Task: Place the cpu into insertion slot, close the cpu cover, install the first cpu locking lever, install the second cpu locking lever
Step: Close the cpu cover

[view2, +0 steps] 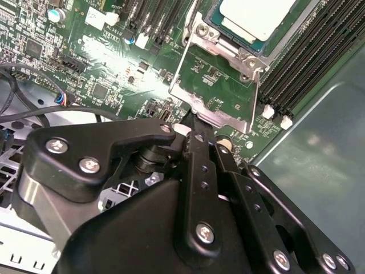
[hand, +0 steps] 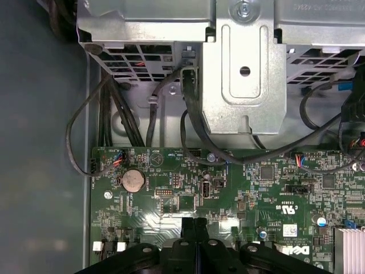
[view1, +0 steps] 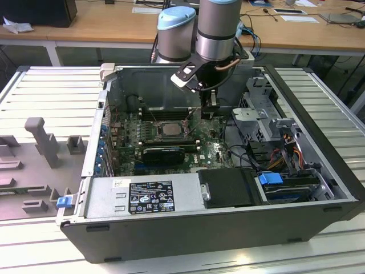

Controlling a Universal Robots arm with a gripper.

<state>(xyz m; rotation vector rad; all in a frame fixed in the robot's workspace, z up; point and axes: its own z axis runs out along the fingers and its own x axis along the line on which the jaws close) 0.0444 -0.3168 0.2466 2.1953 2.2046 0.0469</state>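
At two o'clock from the cpu: cover-closing step.
Pincer, fully closed and seemingly empty, meets the open cpu cover; it likely needs a gentle push.

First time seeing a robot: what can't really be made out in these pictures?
Pale silver-grey square cpu: cut off by the picture edge in the second wrist view.
Dark-framed square insertion slot: its pin field is covered by the cpu.
Thin silvery cpu cover frame: its near edge lies behind the black gripper, so contact there cannot be judged.
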